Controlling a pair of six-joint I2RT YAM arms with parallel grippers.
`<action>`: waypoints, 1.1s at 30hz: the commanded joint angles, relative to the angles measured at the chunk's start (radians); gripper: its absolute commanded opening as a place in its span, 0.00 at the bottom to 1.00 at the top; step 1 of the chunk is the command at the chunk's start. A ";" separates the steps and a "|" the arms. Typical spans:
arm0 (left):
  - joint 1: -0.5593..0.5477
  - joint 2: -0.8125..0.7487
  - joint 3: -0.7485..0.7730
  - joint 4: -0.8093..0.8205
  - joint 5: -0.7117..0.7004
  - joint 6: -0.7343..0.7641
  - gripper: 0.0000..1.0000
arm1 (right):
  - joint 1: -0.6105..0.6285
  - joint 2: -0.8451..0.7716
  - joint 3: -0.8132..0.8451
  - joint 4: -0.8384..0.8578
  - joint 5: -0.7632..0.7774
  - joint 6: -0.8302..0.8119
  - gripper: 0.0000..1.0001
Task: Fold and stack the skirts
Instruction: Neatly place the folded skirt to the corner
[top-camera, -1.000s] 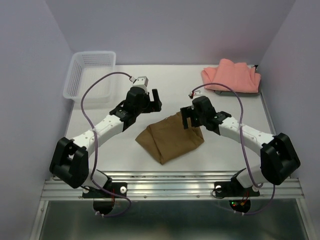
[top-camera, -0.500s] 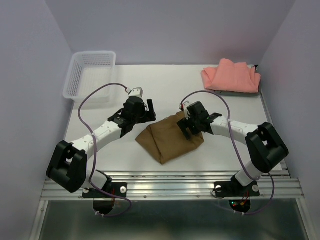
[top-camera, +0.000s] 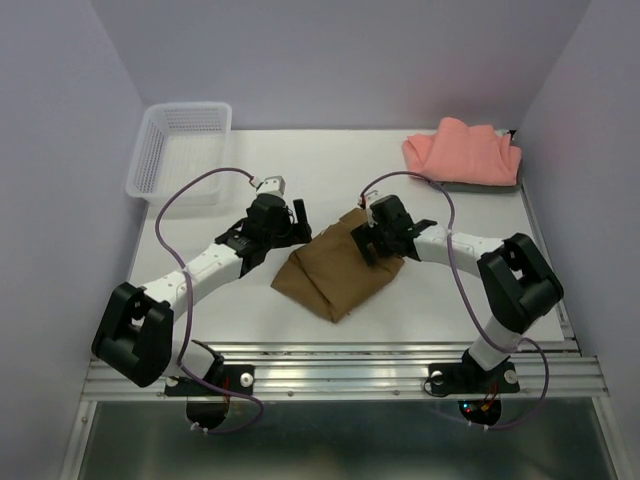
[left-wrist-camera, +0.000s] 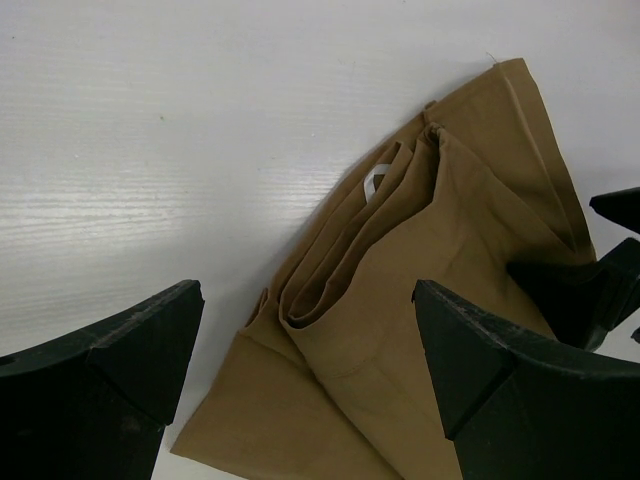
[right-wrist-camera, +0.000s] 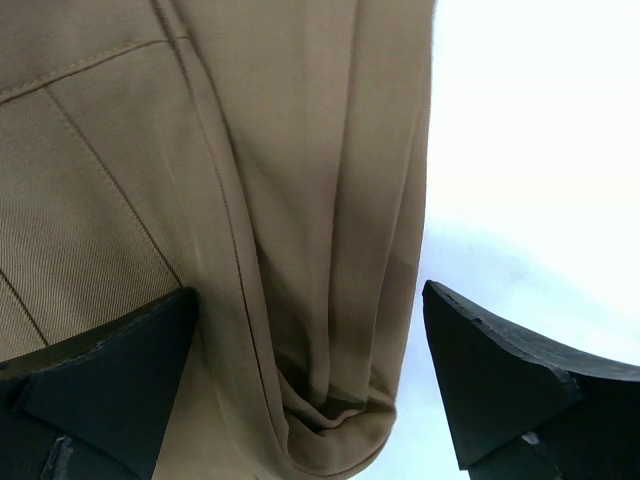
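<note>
While wrists frame brown skirt (left-wrist-camera: 400, 300), overhead adds basket (top-camera: 148, 150).

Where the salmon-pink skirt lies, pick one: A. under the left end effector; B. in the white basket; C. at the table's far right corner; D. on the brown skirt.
C: the salmon-pink skirt lies at the far right corner of the table, well apart from the white basket and the brown skirt.
</note>
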 joint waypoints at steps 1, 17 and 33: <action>0.006 -0.036 -0.014 0.036 -0.003 0.000 0.99 | -0.078 0.082 -0.023 0.002 -0.044 0.024 1.00; 0.006 0.005 0.001 0.059 0.049 0.008 0.99 | -0.117 0.189 0.001 0.020 -0.314 -0.012 0.65; 0.019 -0.092 -0.030 0.035 -0.005 -0.004 0.99 | -0.117 0.009 0.064 0.090 0.010 0.046 0.01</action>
